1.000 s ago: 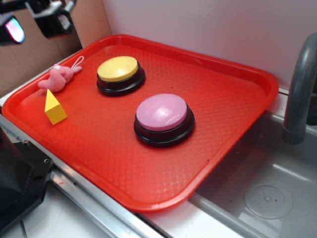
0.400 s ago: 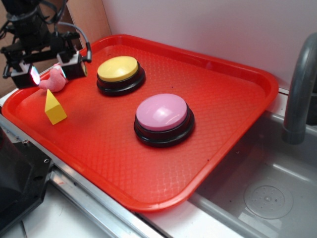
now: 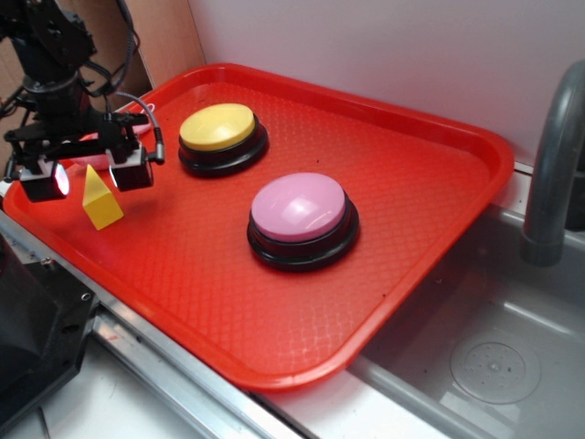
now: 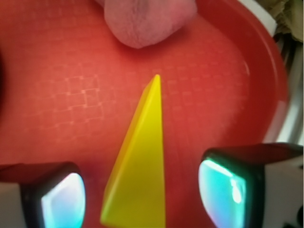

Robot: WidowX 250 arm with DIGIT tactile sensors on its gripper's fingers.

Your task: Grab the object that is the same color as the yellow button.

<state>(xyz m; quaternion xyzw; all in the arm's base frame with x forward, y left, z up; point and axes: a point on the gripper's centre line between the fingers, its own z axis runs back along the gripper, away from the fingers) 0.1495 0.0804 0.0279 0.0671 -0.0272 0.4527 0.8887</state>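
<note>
Over at the left end of the red tray (image 3: 439, 174), the yellow wedge (image 3: 101, 200) is lying flat on the textured surface, and the gripper (image 3: 84, 176) is hanging right over it with its jaws spread wide, one finger on each side. From the wrist view the wedge (image 4: 140, 166) sits between the two fingertips (image 4: 61, 199) with a gap of tray showing on both sides, so nothing looks to be touching it, and the gripper (image 4: 142, 194) isn't holding anything. Just beyond the wedge's tip there's the pink plush toy (image 4: 147, 19), close but apart from it. Further along the tray, the yellow button (image 3: 222, 135) sits near the back, well clear of the wedge, and the pink button (image 3: 302, 218) is roughly mid-tray. Off the tray's right side you can see a grey sink (image 3: 494, 357) and a grey faucet (image 3: 553, 155).
</note>
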